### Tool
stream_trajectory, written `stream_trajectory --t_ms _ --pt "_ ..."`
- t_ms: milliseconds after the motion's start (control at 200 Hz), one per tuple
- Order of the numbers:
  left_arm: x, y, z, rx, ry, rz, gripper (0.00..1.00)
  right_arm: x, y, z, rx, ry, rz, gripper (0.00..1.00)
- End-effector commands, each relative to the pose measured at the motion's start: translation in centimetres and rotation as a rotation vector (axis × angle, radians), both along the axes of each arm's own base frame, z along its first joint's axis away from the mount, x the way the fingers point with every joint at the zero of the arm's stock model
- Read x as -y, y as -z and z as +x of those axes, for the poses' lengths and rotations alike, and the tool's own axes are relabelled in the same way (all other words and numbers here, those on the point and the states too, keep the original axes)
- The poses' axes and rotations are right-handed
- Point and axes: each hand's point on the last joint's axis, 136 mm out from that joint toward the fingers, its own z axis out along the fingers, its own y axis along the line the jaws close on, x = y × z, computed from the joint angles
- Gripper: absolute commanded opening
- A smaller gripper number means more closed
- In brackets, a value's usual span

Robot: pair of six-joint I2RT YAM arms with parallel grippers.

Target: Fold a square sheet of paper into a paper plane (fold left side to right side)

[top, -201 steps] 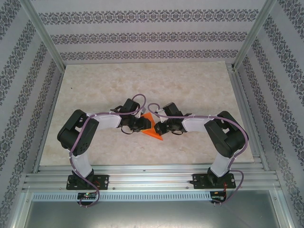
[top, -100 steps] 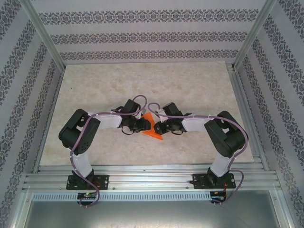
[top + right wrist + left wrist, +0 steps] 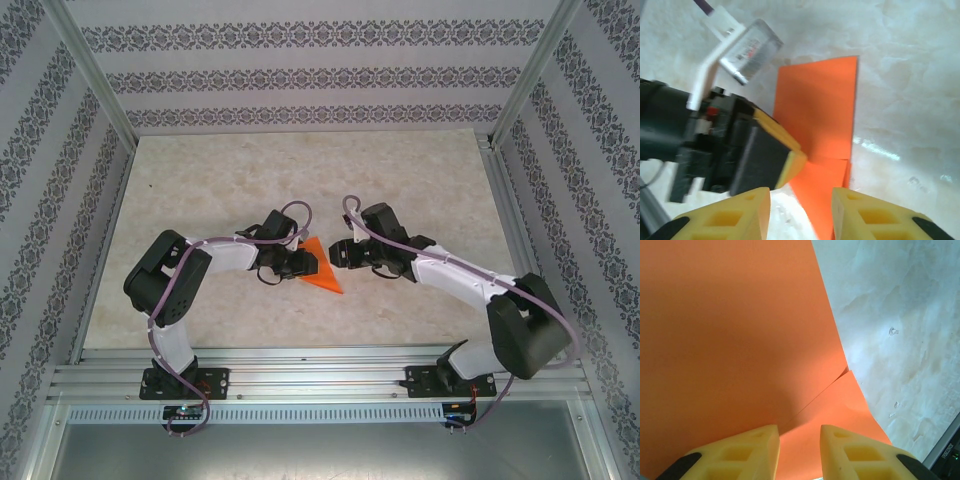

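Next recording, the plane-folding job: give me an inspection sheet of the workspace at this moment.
Surface: pale marbled table, with a few small specks in the left wrist view.
Job's things: orange sheet of paper lying flat between the arms, partly folded, with a layered flap edge showing.
Clutter: nothing seen.
Grippers: left gripper is down on the paper's left part, fingers slightly apart. Right gripper is open near the paper's right side, holding nothing.
Cables: purple cables looped along both arms, none lying on the paper.
Surroundings: patterned walls, aluminium frame rails.
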Motion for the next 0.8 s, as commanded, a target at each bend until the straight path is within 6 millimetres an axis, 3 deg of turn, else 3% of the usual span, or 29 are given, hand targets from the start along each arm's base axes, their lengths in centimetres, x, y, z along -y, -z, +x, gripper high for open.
stream_trajectory --t_ms 0,130,250,794 --pt "-2.7 4.8 -2.9 -0.085 0.010 0.182 0.30 -0.7 0.4 -3.0 -0.161 0.107 0.069 0.33" --pt "-2.7 4.8 -2.8 -0.085 0.010 0.181 0.30 -1.9 0.9 -4.2 -0.245 0.176 0.127 0.26" --pt "-2.4 4.7 -2.7 -0.083 0.016 0.177 0.30 -1.7 2.6 -4.4 -0.292 0.201 0.098 0.25" --pt "-2.5 4.7 -2.6 -0.078 0.021 0.188 0.29 -2.9 6.6 -3.1 -0.393 0.199 0.114 0.23"
